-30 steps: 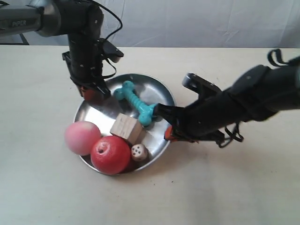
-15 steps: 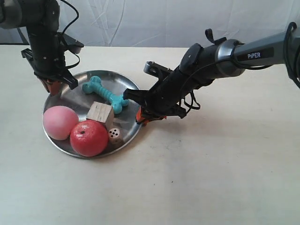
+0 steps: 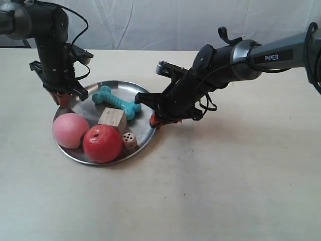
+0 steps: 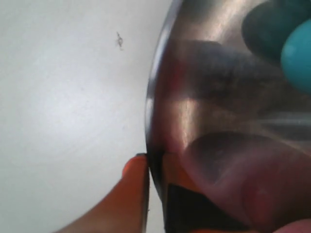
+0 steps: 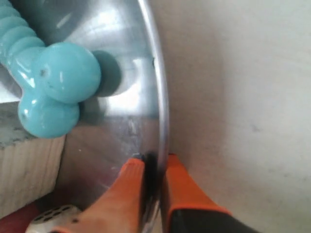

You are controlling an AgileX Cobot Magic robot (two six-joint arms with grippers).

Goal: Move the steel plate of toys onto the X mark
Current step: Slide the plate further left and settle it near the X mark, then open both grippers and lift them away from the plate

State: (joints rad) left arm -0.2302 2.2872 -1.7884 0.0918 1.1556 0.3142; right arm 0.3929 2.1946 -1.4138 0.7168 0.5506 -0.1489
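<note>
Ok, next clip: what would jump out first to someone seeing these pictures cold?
A shiny steel plate sits left of centre in the exterior view, loaded with a red apple, pink peach, teal bone, wooden cube and die. Two black arms pinch its rim from opposite sides: the left tool on the edge beyond the peach, the right tool beside the bone's end.

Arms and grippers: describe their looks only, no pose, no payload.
Both arms are dark, rounded segments trailing loose black cables. The arm at the exterior view's right has a grey tube lettered PIPER in white. The left gripper and the right gripper are orange at the tips, black behind.
</note>
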